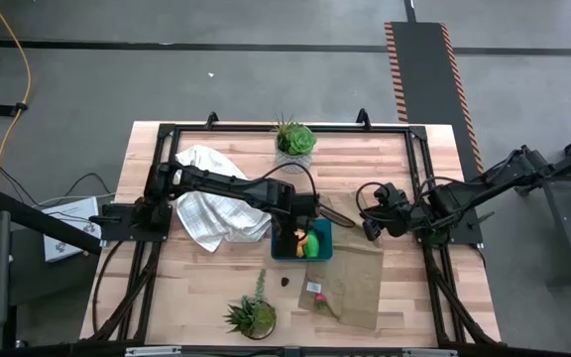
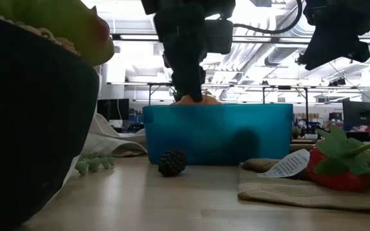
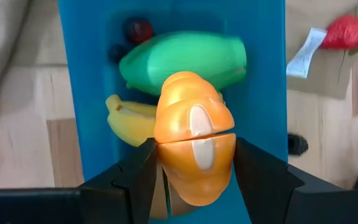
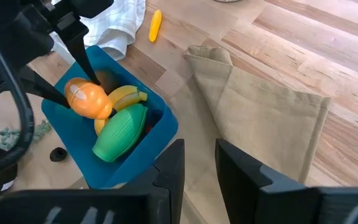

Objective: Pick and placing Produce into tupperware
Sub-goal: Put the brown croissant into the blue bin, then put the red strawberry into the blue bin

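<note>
The teal tupperware point(image 1: 321, 252) point(image 2: 214, 131) stands mid-table, one end on the tan cloth. A bright green piece point(image 3: 182, 61), a yellow banana point(image 3: 128, 118) and a small dark red piece point(image 3: 139, 28) lie inside. My left gripper point(image 3: 196, 165) point(image 1: 295, 236) reaches down into the tupperware, shut on an orange piece point(image 3: 194, 146) point(image 4: 87, 99) made of two joined halves. My right gripper point(image 4: 194, 165) point(image 1: 369, 226) hovers open over the tan cloth, to the tupperware's right, touching nothing. My left gripper pinches the orange piece between its two fingers point(image 3: 138, 180), on the two sides of one half beside the seam point(image 3: 166, 165). The fingers come from above, pointing down. The piece sits at about rim height point(image 2: 194, 99) over the banana; whether it rests on it I cannot tell.
A tan cloth point(image 1: 357, 283) carries a toy strawberry with a paper tag point(image 2: 336, 168). A dark berry point(image 2: 172, 162) lies in front of the tupperware. A white cloth point(image 1: 211, 208) lies to its left, with a small yellow-orange piece point(image 4: 156, 25) beside it. Potted plants stand far point(image 1: 293, 139) and near point(image 1: 253, 315).
</note>
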Motion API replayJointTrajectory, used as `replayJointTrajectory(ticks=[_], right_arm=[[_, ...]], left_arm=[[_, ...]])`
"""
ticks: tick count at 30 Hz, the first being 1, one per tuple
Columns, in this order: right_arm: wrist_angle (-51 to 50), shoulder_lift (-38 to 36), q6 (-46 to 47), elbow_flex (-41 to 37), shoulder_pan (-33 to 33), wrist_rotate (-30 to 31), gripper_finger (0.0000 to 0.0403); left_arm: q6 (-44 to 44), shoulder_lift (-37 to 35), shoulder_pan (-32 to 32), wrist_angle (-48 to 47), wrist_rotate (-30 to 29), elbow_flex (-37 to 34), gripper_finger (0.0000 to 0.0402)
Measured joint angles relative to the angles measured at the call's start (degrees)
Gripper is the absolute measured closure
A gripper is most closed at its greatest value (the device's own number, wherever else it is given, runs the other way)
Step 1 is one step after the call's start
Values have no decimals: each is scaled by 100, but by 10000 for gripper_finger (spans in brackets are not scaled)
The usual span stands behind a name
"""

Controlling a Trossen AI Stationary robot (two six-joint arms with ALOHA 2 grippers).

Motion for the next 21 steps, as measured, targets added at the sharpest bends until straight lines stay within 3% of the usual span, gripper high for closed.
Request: replayJointTrajectory(ticks=[5, 15, 21], right_arm=[[0, -2, -35, 0, 0, 0, 322], [-15, -2, -42, 0, 0, 0, 322], [-17, -2, -42, 0, 0, -9, 322]], left_arm=[[-248, -2, 0, 89, -39, 0, 212], [-252, -2, 0, 48, -49, 0, 146], [-211, -65, 0, -311, 108, 111, 156]])
